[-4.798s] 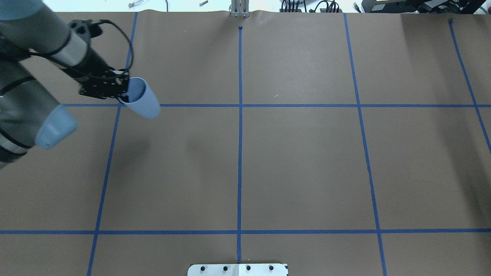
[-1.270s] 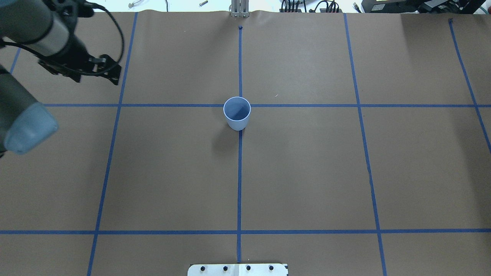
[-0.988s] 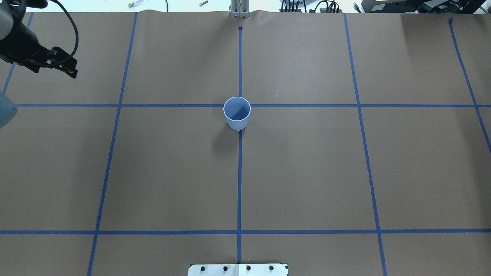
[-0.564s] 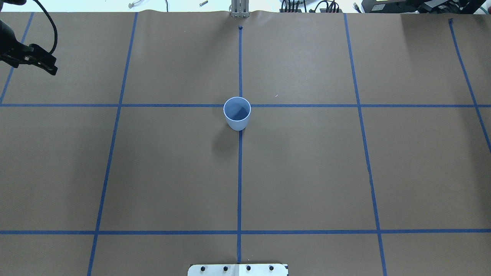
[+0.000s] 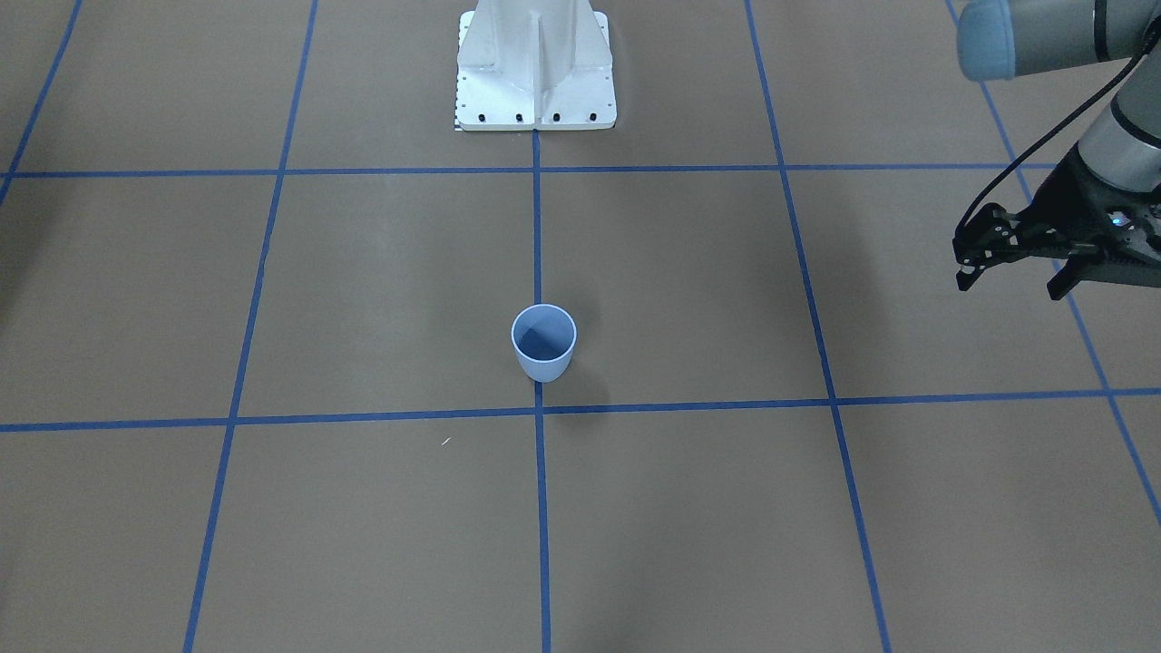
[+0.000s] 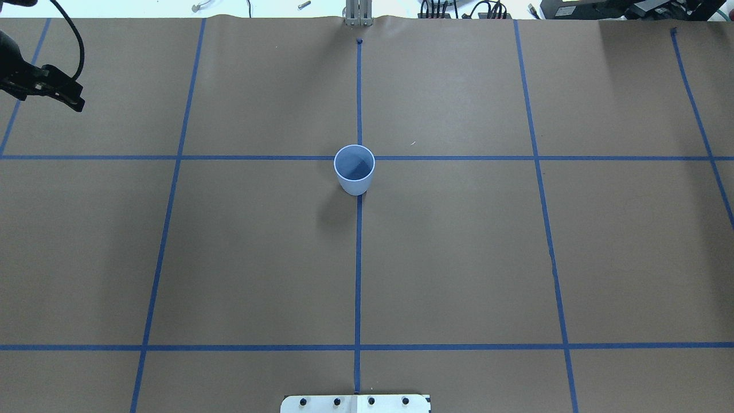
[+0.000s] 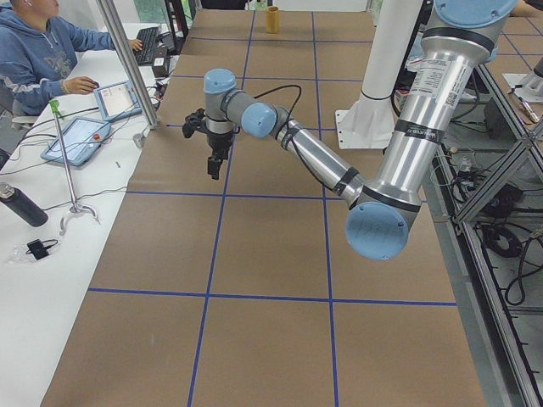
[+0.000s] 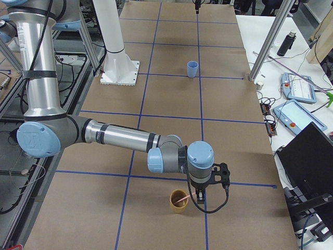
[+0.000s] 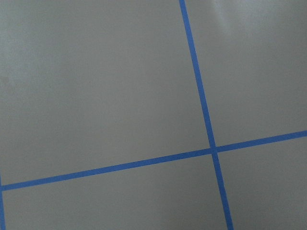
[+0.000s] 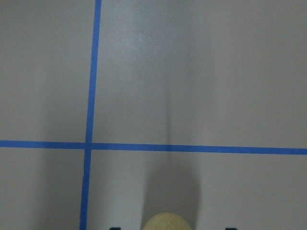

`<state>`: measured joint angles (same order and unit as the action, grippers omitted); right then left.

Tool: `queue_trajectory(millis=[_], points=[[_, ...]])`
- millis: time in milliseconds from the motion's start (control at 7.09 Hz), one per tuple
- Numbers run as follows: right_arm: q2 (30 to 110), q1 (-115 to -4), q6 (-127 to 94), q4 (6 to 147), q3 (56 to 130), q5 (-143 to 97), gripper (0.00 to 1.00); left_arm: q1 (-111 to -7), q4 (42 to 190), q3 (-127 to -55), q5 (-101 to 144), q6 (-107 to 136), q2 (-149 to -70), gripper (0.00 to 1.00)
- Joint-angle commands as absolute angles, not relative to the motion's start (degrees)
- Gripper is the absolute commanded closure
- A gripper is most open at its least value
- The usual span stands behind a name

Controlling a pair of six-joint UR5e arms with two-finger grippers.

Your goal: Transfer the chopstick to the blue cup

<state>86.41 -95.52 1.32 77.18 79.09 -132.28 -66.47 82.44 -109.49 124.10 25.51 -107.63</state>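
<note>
The blue cup [image 6: 354, 170] stands upright and empty at the table's middle, on a crossing of blue tape lines; it also shows in the front view [image 5: 543, 343] and the right side view [image 8: 192, 69]. My left gripper [image 5: 1009, 283] is open and empty, raised above the table far out on my left, well away from the cup. A pink chopstick [image 8: 181, 198] leans inside a tan cup [image 8: 179, 201] at the table's right end. My right gripper [image 8: 201, 195] hovers right beside that tan cup; it is mostly open; I cannot tell whether it is closing. The tan cup's rim [image 10: 165, 221] shows at the bottom of the right wrist view.
The brown table is marked by a blue tape grid. My white base plate [image 5: 535, 63] sits at the near edge. An operator [image 7: 38, 47] sits at a side desk with tablets [image 7: 78, 140]. A metal frame post [image 7: 127, 64] stands at the far edge.
The left arm set the blue cup down at the centre, then drew back to the far left edge of the overhead view. In the last half second it has barely moved.
</note>
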Motion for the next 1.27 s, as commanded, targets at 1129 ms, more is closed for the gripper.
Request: queue_trajectory(millis=[1129], points=[[87.89, -101.59, 3.16, 77.87, 86.82, -135.53, 1.0, -66.18, 82.44, -109.42, 124.1, 29.36, -108.63, 0.01]])
